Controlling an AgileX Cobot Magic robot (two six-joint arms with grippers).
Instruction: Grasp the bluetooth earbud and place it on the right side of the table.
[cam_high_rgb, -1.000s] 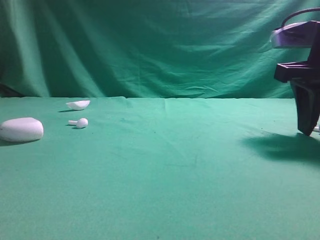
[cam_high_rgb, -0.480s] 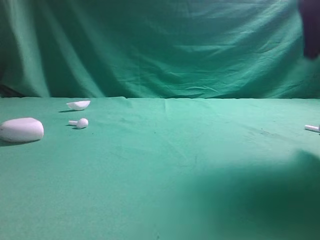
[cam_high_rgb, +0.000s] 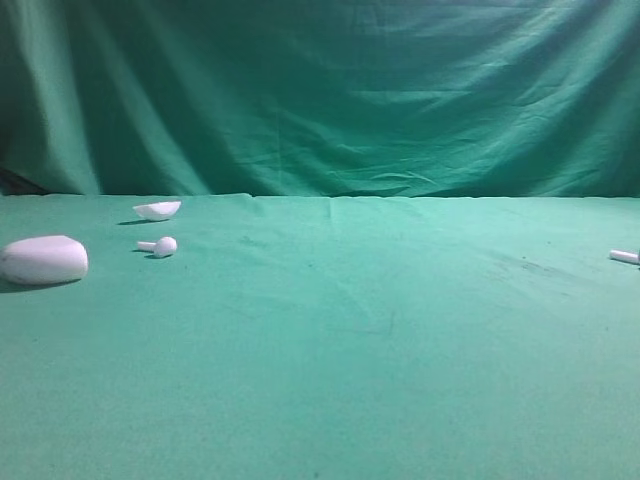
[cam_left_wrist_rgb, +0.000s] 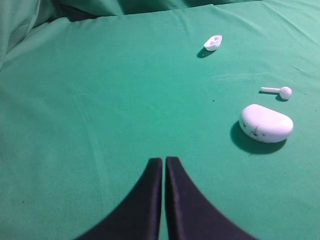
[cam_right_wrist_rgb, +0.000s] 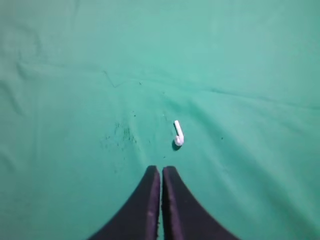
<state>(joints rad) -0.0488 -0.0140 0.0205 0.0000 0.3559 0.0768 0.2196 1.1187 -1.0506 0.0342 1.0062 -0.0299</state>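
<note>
Behind the scene you see a green curtain (cam_high_rgb: 330, 90) hanging in soft folds, darker toward its top.

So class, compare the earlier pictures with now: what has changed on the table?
The right gripper has lifted up and out of the high view, shut and empty, leaving the bluetooth earbud lying on the table's right edge. The case, lid piece and other earbud stayed put.

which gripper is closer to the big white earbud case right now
Left. The left gripper, shut, hangs near the case, which lies toward its right. The right gripper, shut, hovers elsewhere by the bluetooth earbud.
</note>
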